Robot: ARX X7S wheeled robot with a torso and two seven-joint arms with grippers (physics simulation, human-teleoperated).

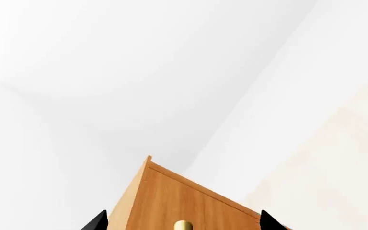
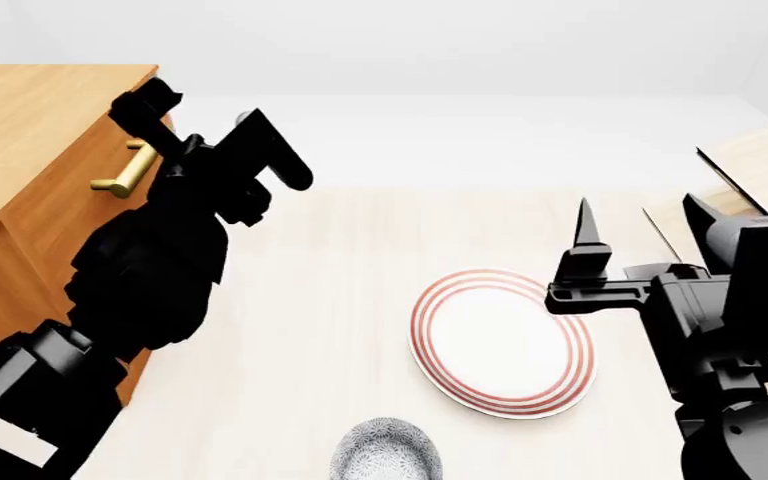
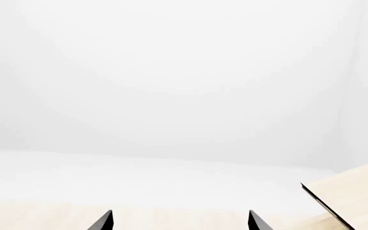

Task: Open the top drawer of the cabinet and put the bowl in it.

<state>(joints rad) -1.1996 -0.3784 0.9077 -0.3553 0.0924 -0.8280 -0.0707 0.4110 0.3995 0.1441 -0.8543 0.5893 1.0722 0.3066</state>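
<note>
The orange-brown cabinet [image 2: 31, 120] stands at the left. Its top drawer [image 2: 71, 195] sits flush with the front, and the brass handle [image 2: 124, 172] sticks out from it. My left gripper [image 2: 211, 135] is open still a little way from that handle and not closed on it. In the left wrist view the handle's end [image 1: 182, 225] shows between the open tips of the left gripper [image 1: 182, 221], against the drawer front [image 1: 184, 196]. The speckled bowl [image 2: 384, 452] sits at the near edge. My right gripper [image 2: 644, 220] hovers open and empty; its tips [image 3: 180, 221] show only pale floor between them.
A flat white plate with red rings [image 2: 502, 340] lies between the bowl and my right arm. A pale wooden rack [image 2: 758, 165] stands at the right, also seen as a rack corner [image 3: 356, 196] in the right wrist view. White walls lie behind.
</note>
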